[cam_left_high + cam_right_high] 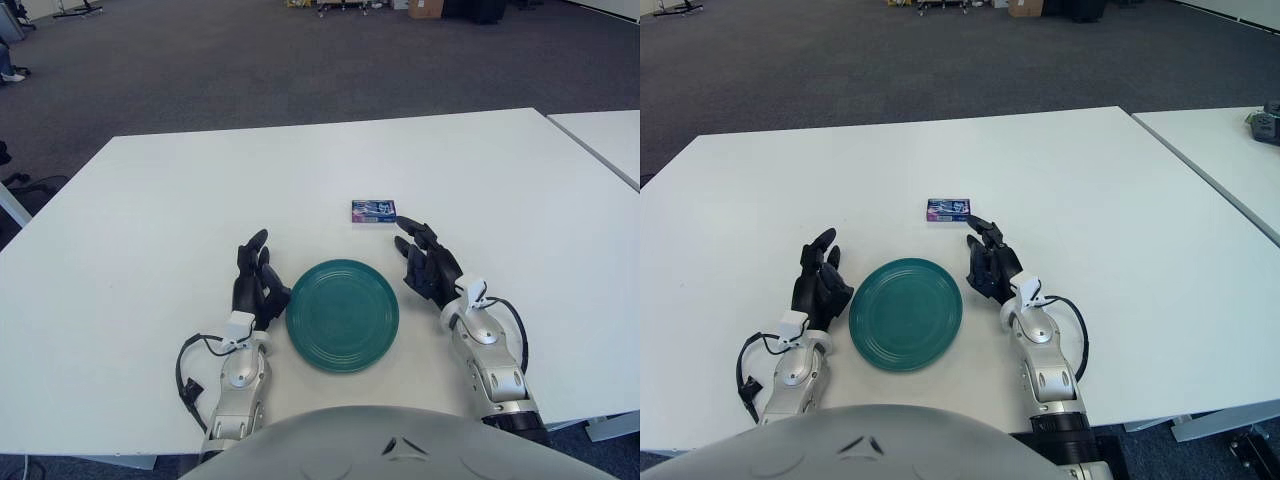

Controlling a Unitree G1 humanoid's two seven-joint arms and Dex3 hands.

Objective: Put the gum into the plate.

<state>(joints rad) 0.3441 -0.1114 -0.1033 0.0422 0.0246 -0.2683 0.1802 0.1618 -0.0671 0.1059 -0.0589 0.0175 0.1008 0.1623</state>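
Observation:
A small blue and purple pack of gum (374, 211) lies flat on the white table (180, 200), just beyond a round teal plate (342, 314) that holds nothing. My right hand (425, 262) is to the right of the plate, its relaxed fingers pointing toward the gum and stopping a little short of it, holding nothing. My left hand (256, 282) shows at the plate's left edge, fingers relaxed and holding nothing.
A second white table (1230, 150) stands to the right across a narrow gap. Grey carpet stretches beyond the far table edge. My own torso cover (400, 445) fills the bottom of the view.

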